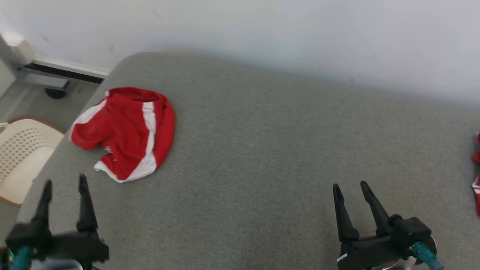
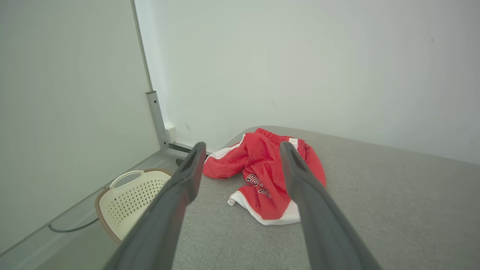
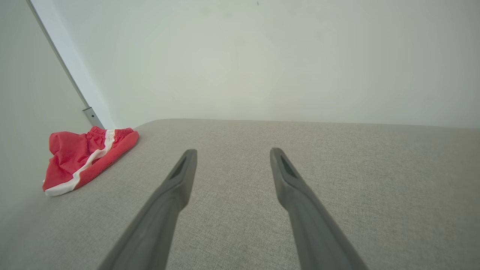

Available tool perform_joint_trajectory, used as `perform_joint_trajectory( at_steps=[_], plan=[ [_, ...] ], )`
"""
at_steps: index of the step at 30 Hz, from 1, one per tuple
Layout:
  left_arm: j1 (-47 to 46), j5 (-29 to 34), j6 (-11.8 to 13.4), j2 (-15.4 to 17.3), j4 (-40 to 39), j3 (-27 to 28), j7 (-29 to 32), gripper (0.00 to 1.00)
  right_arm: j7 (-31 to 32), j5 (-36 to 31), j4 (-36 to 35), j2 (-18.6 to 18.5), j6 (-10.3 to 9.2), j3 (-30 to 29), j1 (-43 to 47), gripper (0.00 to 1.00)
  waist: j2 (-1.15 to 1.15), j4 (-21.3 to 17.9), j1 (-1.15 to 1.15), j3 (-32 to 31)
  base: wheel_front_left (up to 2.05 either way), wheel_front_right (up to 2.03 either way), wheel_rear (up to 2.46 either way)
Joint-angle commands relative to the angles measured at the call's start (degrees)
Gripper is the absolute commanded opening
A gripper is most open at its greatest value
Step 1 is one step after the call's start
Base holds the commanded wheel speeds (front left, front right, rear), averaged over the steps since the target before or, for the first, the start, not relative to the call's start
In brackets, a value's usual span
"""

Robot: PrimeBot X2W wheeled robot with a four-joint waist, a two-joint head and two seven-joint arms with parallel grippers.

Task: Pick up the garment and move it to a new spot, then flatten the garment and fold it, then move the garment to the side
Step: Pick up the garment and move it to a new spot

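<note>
The garment (image 1: 125, 131) is a pair of red shorts with white side stripes, lying crumpled near the far left corner of the grey cushioned surface (image 1: 262, 150). It also lies ahead in the left wrist view as the garment (image 2: 262, 176), and at the far left of the right wrist view as the garment (image 3: 80, 157). My left gripper (image 1: 64, 183) hovers open at the lower left, short of the shorts and apart from them. Well away at the lower right, my right gripper (image 1: 350, 186) stands open with nothing between its fingers.
A cream perforated basket (image 1: 22, 157) sits on the floor off the surface's left edge. More red and white cloth (image 1: 477, 180) shows at the right edge. A pale wall (image 1: 262, 33) runs behind the surface.
</note>
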Motion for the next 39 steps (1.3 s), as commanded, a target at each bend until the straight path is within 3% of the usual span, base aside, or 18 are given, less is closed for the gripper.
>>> perform_joint_trajectory(
  at_steps=[1, 9, 18, 29, 39],
  plan=[
    [-2.8, -1.0, -0.3, 0.8, 0.7, 0.7, -0.1, 1.0, 0.0, -0.3, -0.4, -0.1, -0.15, 0.1, -0.9, 1.0, 0.0, -5.2, 0.0, 4.7, 0.0, 0.0, 0.0],
    [-16.3, -1.5, -0.7, 7.7, 8.7, 1.9, -0.2, 1.0, 0.0, 0.1, -2.3, -0.1, -0.15, 0.2, -4.7, 1.0, 0.0, -11.9, 0.0, 11.5, 0.0, 0.0, 0.0],
    [-28.6, -5.0, -0.7, 14.3, 19.9, 2.6, 1.5, 1.0, 0.0, 0.9, -3.1, 0.0, -0.15, 1.1, -8.6, 1.0, 0.0, -16.6, 0.0, 17.0, 0.0, 0.0, 0.0],
    [-35.2, -7.9, -0.4, 17.0, 34.5, 1.1, 8.6, 1.0, 0.0, 0.5, -2.7, 0.0, -0.15, 1.4, -10.3, 1.0, 0.0, -18.4, 0.0, 18.6, 0.0, 0.0, 0.0],
    [-38.2, -11.2, 0.7, 17.3, 48.1, 2.1, 24.8, 1.0, 0.0, -0.1, -2.3, 0.0, -0.15, 1.6, -10.5, 1.0, 0.0, -18.5, 0.0, 18.1, 0.0, 0.0, 0.0]
  ],
)
